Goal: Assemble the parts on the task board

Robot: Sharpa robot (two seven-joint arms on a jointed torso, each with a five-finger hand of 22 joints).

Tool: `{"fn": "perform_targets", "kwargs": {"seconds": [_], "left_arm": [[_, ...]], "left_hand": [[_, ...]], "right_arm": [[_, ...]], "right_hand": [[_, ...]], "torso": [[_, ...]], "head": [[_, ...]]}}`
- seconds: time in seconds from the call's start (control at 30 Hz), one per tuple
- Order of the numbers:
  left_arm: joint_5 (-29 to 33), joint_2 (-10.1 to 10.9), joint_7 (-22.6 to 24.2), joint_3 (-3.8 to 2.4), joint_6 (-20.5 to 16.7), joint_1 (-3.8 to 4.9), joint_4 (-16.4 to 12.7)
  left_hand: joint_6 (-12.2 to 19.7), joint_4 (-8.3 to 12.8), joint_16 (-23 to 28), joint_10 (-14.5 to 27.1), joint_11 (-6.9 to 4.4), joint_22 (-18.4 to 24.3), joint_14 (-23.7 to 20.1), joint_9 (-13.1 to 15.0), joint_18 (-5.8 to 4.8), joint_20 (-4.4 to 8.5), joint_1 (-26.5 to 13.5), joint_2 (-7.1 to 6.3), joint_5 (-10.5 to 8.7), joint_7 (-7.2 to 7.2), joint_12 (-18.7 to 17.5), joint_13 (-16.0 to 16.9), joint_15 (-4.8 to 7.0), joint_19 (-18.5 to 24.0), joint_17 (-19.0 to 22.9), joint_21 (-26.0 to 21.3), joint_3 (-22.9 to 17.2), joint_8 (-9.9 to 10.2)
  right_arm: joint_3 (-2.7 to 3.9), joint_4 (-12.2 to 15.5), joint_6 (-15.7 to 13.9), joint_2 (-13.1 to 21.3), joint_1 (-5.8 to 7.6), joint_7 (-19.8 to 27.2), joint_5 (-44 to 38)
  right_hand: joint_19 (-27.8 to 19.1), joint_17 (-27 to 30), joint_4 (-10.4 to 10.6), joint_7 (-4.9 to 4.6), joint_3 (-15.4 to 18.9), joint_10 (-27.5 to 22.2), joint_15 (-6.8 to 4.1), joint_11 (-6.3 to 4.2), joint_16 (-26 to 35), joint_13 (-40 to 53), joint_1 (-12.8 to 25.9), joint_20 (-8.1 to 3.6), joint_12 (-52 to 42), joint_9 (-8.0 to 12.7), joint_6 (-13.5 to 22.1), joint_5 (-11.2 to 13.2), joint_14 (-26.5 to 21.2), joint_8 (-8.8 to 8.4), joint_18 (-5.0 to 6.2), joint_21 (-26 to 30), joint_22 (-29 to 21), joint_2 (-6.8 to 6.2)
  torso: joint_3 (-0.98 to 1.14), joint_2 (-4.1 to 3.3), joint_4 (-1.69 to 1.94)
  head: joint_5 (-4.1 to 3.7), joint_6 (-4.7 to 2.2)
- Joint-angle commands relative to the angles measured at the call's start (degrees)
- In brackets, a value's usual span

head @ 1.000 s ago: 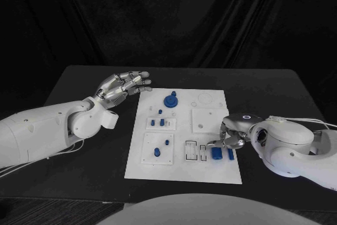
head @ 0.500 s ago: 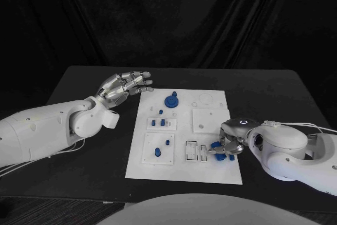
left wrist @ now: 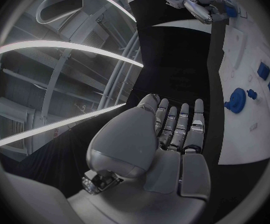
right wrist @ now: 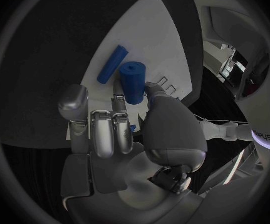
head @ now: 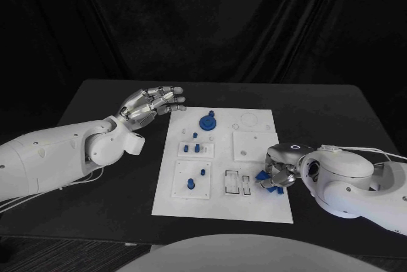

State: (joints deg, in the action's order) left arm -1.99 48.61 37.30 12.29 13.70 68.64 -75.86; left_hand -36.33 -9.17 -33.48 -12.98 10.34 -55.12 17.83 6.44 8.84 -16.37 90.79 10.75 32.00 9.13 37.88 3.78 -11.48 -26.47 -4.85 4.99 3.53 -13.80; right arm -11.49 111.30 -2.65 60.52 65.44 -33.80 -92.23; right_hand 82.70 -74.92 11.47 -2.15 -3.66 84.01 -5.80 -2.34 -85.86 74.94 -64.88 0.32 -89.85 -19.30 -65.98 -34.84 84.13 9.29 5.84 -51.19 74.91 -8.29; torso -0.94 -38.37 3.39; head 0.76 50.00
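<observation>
One task board [head: 222, 207] — white plate mid tabletop [head: 339, 107], lengthwise away from the robot. Two white arms, two silver hands. Left hand [head: 153, 103] hovers off the board's far left corner, fingers straight and slightly apart, holding nothing. Right hand [head: 277, 173] is down at the board's near right edge, fingers curled onto blue parts; the right wrist view shows a thick blue cylinder [right wrist: 132, 82] touching the fingertips [right wrist: 152, 87] and a thinner blue rod [right wrist: 112, 63] lying just beside it on the board — can't tell if the cylinder is truly pinched. Elsewhere on the board: one blue gear [head: 206, 122] at the far end, small blue pegs [head: 195, 147] in the middle-left block, two more blue pieces [head: 195, 179] in the near-left block. Partial lettering shows on the robot's body in the right wrist view, not fully readable.
</observation>
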Motion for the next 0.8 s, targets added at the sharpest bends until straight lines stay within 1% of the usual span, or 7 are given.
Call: {"fn": "perform_targets", "kwargs": {"seconds": [0.03,0.13,0.2,0.4,0.57,0.77,0.8], "left_arm": [[0.16,-0.16,0.42,-0.07,0.86,-0.07,-0.01],[0.16,-0.19,0.37,-0.07,0.86,-0.07,0.04],[0.16,-0.22,0.32,-0.07,0.87,-0.07,0.07],[0.16,-0.31,0.20,-0.07,0.90,-0.08,0.12],[0.16,-0.46,0.09,-0.07,0.89,-0.09,0.21],[0.16,-0.67,0.01,-0.07,0.88,-0.09,0.23],[0.16,-0.69,0.00,-0.07,0.88,-0.09,0.22]], "left_hand": [[0.04,-0.03,-0.27,0.09,0.24,-0.08,-0.39,-0.09,-0.18,0.04,-0.38,-0.22,0.37,0.19,0.13,-0.09,0.06,0.01,0.08,-0.24,-0.57,-0.22],[0.05,-0.03,-0.27,0.10,0.24,-0.08,-0.40,-0.09,-0.18,0.04,-0.40,-0.22,0.38,0.19,0.13,-0.09,0.05,0.01,0.09,-0.24,-0.60,-0.22],[0.05,-0.03,-0.27,0.10,0.24,-0.08,-0.40,-0.09,-0.18,0.04,-0.40,-0.22,0.38,0.19,0.13,-0.09,0.05,0.01,0.09,-0.24,-0.60,-0.22],[0.05,-0.03,-0.28,0.11,0.23,-0.09,-0.40,-0.10,-0.19,0.04,-0.42,-0.22,0.40,0.18,0.13,-0.09,0.04,0.01,0.09,-0.24,-0.63,-0.22],[0.05,-0.03,-0.28,0.11,0.23,-0.09,-0.40,-0.10,-0.19,0.04,-0.42,-0.22,0.40,0.18,0.13,-0.09,0.04,0.01,0.09,-0.24,-0.63,-0.22],[0.06,-0.02,-0.30,0.11,0.21,-0.09,-0.39,-0.11,-0.19,0.04,-0.45,-0.23,0.43,0.17,0.14,-0.08,0.03,0.01,0.09,-0.24,-0.69,-0.22],[0.06,-0.02,-0.30,0.11,0.21,-0.09,-0.39,-0.11,-0.19,0.04,-0.45,-0.23,0.43,0.17,0.14,-0.08,0.03,0.01,0.09,-0.24,-0.69,-0.22]], "right_arm": [[-0.46,-0.46,-3.76,0.27,-0.48,1.02,8.26],[-0.45,-0.31,-5.14,0.61,-0.47,1.33,11.11],[-0.45,-0.06,-6.00,0.92,-0.44,1.60,13.33],[-0.43,1.01,-9.84,1.80,0.74,2.96,24.32],[-0.43,1.49,-13.78,1.89,2.91,3.89,36.89],[-0.44,0.58,-15.58,0.58,4.20,3.41,46.01],[-0.44,0.32,-15.43,0.30,4.25,3.11,46.62]], "right_hand": [[-0.32,-6.78,-7.46,-0.01,-6.91,5.99,-0.03,0.11,0.16,15.06,-5.65,0.09,-0.15,-0.71,0.28,-6.01,4.32,0.32,0.86,0.23,5.57,3.88],[-0.23,-6.87,-9.05,-0.15,-8.11,5.99,0.06,0.20,0.09,15.06,-5.74,0.13,-0.15,-1.50,0.52,-8.55,4.35,0.56,0.84,0.33,5.64,3.37],[-0.43,-7.10,-11.09,-0.35,-9.52,5.99,0.12,0.35,-0.07,15.06,-6.23,0.13,-0.15,-2.53,0.80,-12.60,4.40,1.13,0.99,1.33,5.48,2.70],[-0.14,-7.44,-13.88,-0.28,-11.47,5.99,0.17,0.30,-0.34,15.06,-4.16,0.19,-0.15,-6.01,1.72,-14.87,4.48,3.13,0.93,1.07,5.79,2.96],[0.33,-7.25,-14.65,0.09,-12.19,5.99,-0.09,-0.01,-0.38,15.06,-1.54,0.04,-0.15,-8.96,2.66,-14.34,4.50,4.94,0.79,0.16,6.16,4.06],[0.45,-7.15,-14.42,0.20,-12.62,5.99,-0.16,-0.09,-0.43,15.06,1.12,-0.04,-0.15,-10.97,4.03,-12.81,4.50,6.00,0.75,0.00,6.24,5.15],[0.39,-6.98,-14.40,0.19,-12.61,5.99,-0.15,-0.09,-0.37,15.06,1.64,-0.04,-0.15,-11.40,4.49,-11.71,4.47,6.18,0.81,0.36,6.16,5.30]], "torso": [[0.00,0.01,0.04],[0.01,0.00,0.01],[0.00,0.00,0.02],[0.01,0.01,0.00],[0.00,0.01,0.01],[-0.01,0.02,0.01],[-0.02,0.04,-0.01]], "head": [[0.02,0.00],[0.04,0.00],[0.09,0.00],[0.08,0.00],[-0.05,0.00],[0.11,0.00],[0.21,0.00]]}}
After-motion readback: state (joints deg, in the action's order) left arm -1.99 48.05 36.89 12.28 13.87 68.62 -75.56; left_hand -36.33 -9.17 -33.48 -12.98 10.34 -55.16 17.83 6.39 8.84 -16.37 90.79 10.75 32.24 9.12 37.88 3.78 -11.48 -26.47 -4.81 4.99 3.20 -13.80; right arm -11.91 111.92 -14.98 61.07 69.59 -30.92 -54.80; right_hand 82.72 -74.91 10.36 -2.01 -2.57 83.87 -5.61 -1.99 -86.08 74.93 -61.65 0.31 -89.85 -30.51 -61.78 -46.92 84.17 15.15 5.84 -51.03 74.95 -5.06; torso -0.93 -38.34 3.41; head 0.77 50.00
